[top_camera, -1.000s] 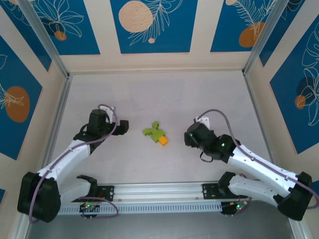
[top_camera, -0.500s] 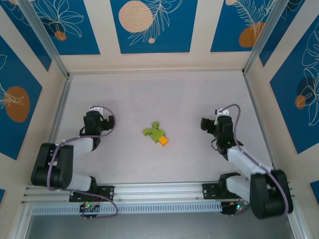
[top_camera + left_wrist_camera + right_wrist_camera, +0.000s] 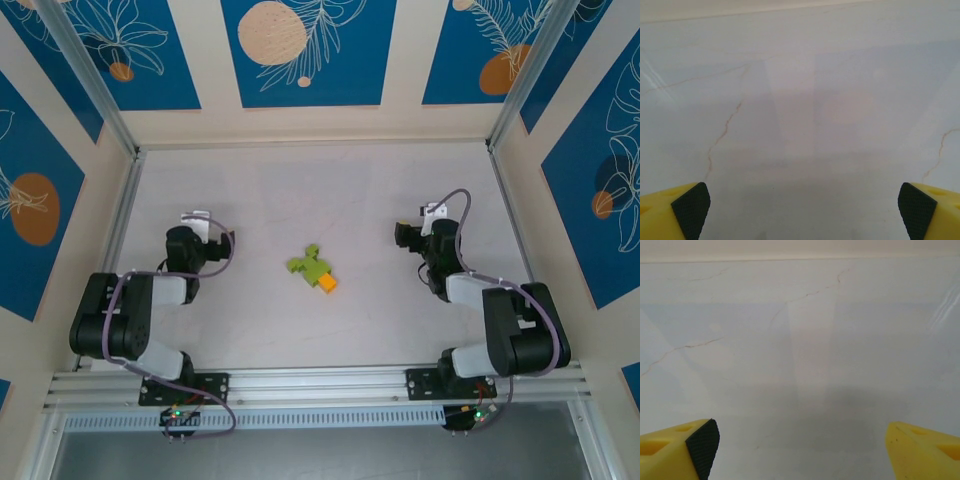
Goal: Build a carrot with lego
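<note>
Carrot [image 3: 313, 268] diagonal, orange end near-right

Looked like a robotics lab test cell: boxed in w/ cream wall panels [image 3: 300, 120] bearing blue leaf-and-circle prints [image 3: 300, 50], alu corner posts [image 3: 92, 80], pale marbled tabletop [image 3: 330, 190], slotted alu rail [image 3: 320, 381] along near edge w/ two arm bases [image 3: 190, 385] bolted on.

Black-and-white arms [image 3: 168, 289] carry grey cables [image 3: 458, 192]; yellow fingers [image 3: 657, 221] bear black pads [image 3: 691, 210].
</note>
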`<state>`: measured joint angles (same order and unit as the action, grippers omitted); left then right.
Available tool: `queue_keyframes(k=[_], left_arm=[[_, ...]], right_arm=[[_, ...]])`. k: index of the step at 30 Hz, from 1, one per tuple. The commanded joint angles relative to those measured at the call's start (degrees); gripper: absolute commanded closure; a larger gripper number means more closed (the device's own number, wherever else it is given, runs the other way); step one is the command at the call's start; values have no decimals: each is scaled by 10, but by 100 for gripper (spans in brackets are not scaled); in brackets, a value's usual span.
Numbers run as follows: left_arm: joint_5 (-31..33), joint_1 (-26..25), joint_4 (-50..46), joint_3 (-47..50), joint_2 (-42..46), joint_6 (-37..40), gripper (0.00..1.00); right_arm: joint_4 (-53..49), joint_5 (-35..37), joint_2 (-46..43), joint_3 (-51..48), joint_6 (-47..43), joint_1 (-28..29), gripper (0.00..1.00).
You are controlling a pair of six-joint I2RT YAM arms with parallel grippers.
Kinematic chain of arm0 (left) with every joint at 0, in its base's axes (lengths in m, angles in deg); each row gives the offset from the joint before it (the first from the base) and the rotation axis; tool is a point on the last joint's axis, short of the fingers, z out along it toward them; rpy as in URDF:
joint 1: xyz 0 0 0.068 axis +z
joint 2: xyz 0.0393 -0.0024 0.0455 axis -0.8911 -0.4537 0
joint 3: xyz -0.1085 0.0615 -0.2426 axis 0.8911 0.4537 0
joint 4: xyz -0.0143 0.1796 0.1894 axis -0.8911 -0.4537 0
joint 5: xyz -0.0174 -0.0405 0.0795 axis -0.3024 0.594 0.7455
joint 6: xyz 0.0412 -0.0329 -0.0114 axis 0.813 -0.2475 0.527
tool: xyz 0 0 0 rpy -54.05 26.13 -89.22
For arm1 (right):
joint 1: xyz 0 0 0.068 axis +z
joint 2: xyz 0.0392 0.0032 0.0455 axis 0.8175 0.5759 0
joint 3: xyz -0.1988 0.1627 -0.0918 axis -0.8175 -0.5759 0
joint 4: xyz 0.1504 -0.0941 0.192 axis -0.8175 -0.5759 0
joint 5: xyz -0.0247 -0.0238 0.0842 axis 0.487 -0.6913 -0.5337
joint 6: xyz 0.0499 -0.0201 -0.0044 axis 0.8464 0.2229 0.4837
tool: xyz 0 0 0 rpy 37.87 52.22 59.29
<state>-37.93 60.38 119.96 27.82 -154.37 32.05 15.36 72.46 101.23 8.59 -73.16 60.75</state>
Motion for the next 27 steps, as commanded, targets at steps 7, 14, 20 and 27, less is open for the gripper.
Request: queue_keyframes(k=[7,14,20,27], left_arm=[[-6,-4,39,1,-5,10,1],[-6,-4,37,1,-5,10,1],[-6,-4,34,-1,-6,10,1],[-6,-4,35,0,-5,10,1]], right_arm=[[5,-80,50,41,12,-44,0],[120,-123,71,-9,18,-60,0],[105,-127,66,-8,10,-59,0],[97,-124,64,-6,10,-58,0]])
